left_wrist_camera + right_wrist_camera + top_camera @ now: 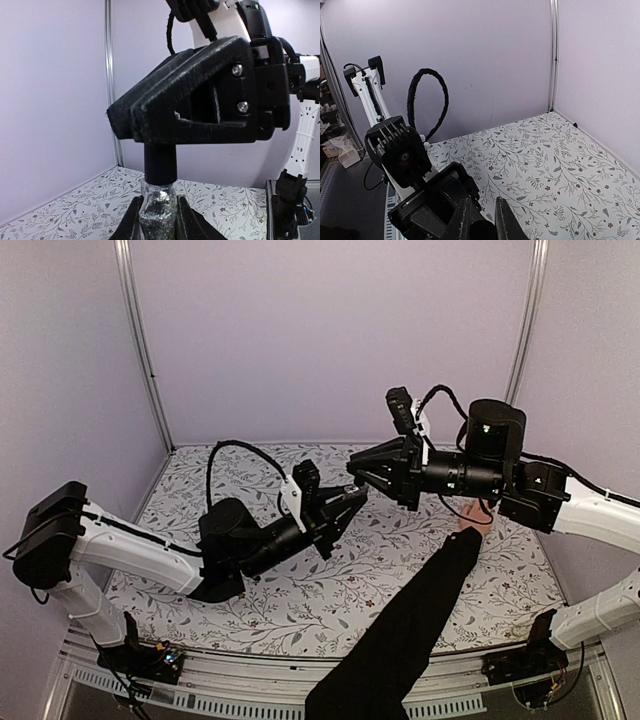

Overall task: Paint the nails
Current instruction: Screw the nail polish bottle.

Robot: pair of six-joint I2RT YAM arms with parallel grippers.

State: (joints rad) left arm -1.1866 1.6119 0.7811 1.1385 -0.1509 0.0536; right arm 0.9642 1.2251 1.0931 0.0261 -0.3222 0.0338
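The nails are hidden, the hand half behind the right arm.

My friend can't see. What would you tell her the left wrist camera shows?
The left gripper holds a small glittery bottle upright, while the right gripper pinches its black cap from above. Behind are lilac walls and a flowery tablecloth.
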